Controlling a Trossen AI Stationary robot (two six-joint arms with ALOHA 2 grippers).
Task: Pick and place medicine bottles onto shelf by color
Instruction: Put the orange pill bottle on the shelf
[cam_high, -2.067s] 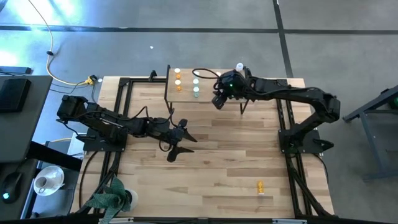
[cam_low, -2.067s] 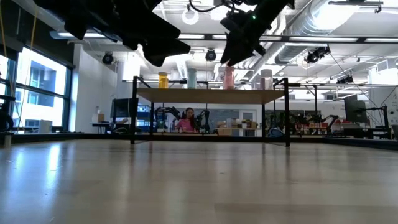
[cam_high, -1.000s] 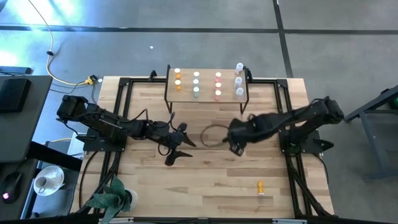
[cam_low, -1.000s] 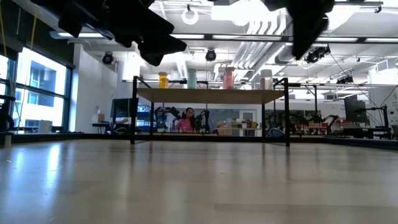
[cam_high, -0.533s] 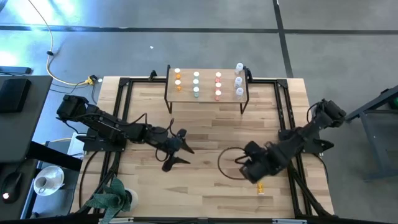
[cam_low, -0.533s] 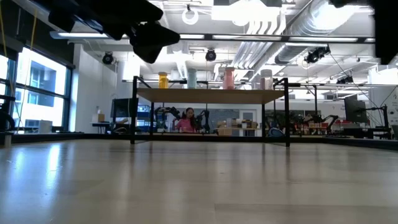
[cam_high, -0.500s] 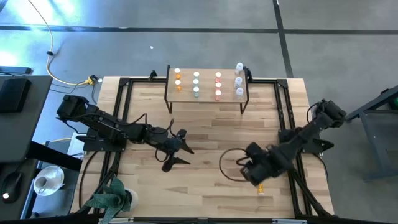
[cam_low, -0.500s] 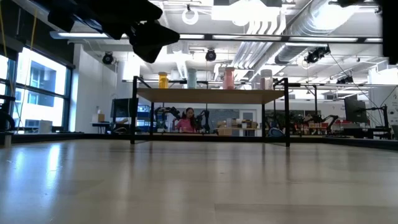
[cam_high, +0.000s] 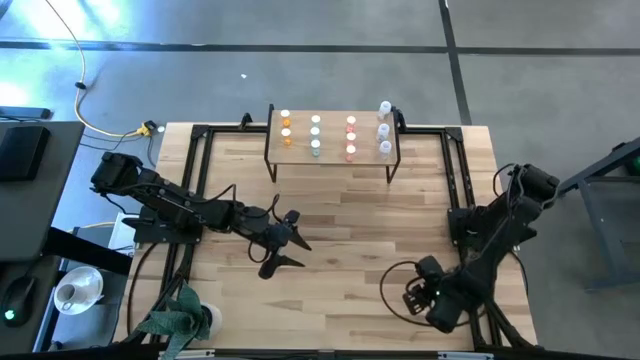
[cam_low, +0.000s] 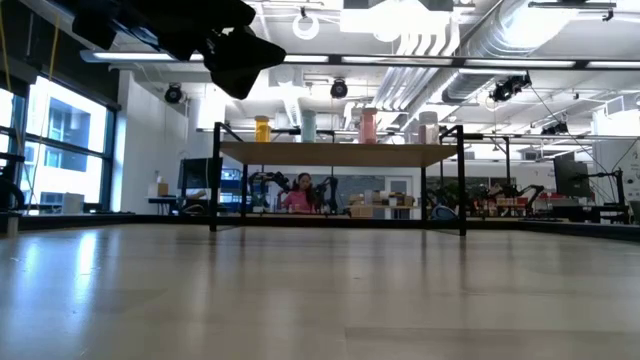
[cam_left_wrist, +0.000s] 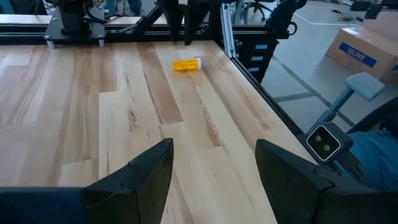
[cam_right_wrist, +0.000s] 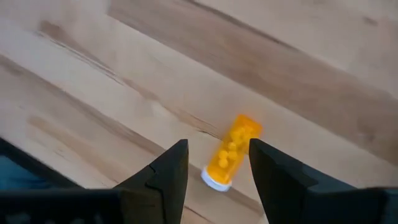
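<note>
Spanning the table's (cam_high: 340, 230) far edge, the shelf (cam_high: 335, 158) holds sorted bottles. Left gripper (cam_high: 284, 243) waits mid-table, jaws open. Right gripper (cam_right_wrist: 214, 165) hovers, jaws parted and empty, over the orange bottle (cam_right_wrist: 231, 152) lying near the front right corner. Likely light, rigid, prone to rolling; grasp across its body.

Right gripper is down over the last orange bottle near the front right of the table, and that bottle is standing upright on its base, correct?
Not quite. The orange bottle is lying on its side on the table, white cap toward the camera, as the right wrist view shows; the left wrist view agrees. The rest holds: the right gripper is open above it, fingers either side, at the front right.
</note>
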